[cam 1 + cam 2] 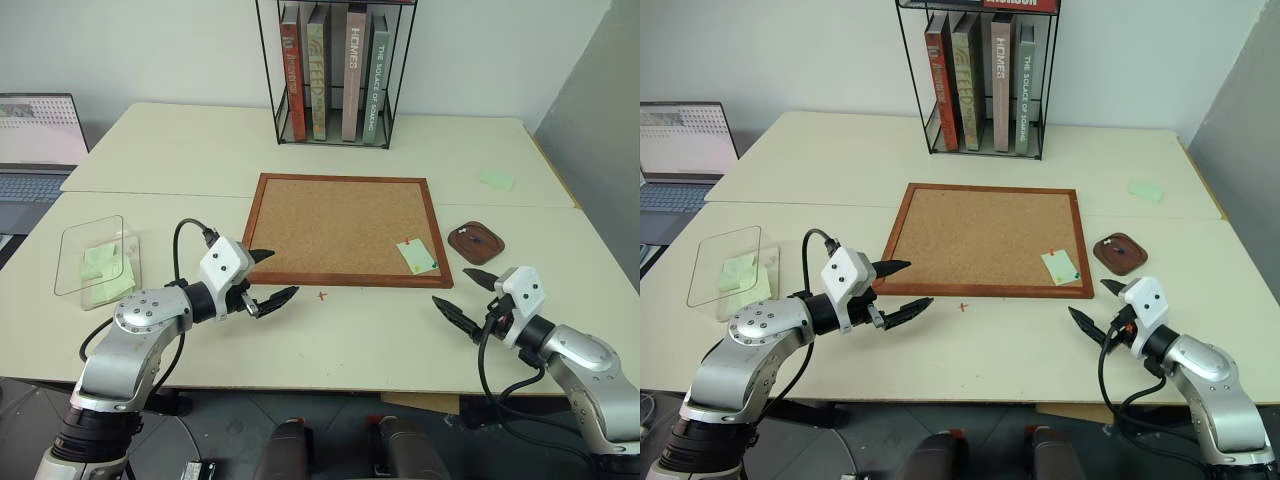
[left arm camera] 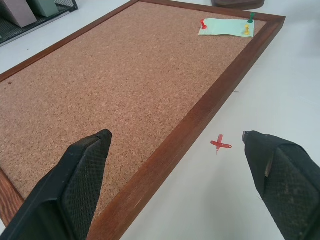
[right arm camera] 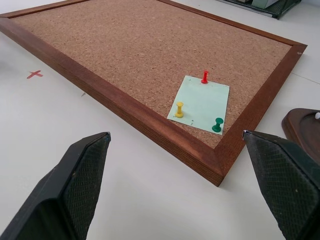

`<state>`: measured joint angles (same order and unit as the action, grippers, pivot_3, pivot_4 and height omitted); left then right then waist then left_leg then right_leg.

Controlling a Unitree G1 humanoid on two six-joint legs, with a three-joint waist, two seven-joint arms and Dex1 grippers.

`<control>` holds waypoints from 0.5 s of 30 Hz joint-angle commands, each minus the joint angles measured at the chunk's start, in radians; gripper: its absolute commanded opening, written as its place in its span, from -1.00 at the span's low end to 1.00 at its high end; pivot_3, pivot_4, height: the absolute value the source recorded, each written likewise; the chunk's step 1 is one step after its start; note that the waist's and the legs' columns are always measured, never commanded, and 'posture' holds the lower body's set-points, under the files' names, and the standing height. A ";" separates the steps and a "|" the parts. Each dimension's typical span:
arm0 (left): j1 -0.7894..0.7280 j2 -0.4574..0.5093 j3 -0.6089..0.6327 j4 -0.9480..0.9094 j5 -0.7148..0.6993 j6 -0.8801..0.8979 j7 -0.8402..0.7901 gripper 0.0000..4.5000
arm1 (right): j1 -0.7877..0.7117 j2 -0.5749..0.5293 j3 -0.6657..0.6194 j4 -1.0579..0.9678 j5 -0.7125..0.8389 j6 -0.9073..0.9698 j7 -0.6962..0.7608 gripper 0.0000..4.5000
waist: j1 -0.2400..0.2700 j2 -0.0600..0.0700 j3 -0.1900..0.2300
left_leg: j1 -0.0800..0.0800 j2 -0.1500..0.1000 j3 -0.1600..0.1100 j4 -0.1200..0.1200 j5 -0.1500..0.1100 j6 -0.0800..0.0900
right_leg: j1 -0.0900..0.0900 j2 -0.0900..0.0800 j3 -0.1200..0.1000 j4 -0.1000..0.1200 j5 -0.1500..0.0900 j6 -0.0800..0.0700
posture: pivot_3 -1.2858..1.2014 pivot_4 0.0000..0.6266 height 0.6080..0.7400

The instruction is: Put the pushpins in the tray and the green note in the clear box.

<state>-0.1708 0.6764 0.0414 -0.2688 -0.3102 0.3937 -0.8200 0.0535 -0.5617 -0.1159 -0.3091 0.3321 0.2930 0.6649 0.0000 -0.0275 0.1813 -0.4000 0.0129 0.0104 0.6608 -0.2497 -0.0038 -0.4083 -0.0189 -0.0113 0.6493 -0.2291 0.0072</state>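
The green note lies at the near right corner of the corkboard, held by three pushpins: red, yellow and green. The reddish-brown tray sits on the table just right of that corner, with a small white speck inside. The clear box stands at the far left and holds pale green notes. My left gripper hovers open off the board's near left corner. My right gripper is open in front of the tray, near the pinned note. Both are empty.
A small red cross mark is on the table before the board's front edge. Another pale green note lies at the back right. A wire rack of books stands behind the board. A laptop is at the far left.
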 commanded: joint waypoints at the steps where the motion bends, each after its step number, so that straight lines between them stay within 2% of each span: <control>1: -0.001 0.002 0.016 -0.020 -0.011 -0.029 -0.011 0.98 | -0.014 0.001 -0.005 -0.035 0.003 -0.003 -0.006 1.00 | 0.000 0.000 0.000 | 0.000 0.000 0.000 0.000 0.000 0.000 | 0.000 0.000 0.000 0.000 0.000 0.000 | 0.03 -0.52 1.00; 15: -0.057 -0.007 0.027 -0.013 -0.057 -0.007 -0.025 0.98 | -0.033 -0.001 0.007 -0.041 0.008 0.012 -0.007 1.00 | 0.000 0.000 0.000 | 0.000 0.000 0.000 0.000 0.000 0.000 | 0.000 0.000 0.000 0.000 0.000 0.000 | 0.03 -0.52 1.00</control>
<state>-0.1954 0.6711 0.0414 -0.2684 -0.3376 0.3858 -0.8405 0.0288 -0.5595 -0.0970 -0.3111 0.3328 0.3061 0.6566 0.0000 -0.0275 0.1813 -0.4001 0.0128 0.0103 0.6608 -0.2497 -0.0038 -0.4083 -0.0189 -0.0113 0.6493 -0.2290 0.0072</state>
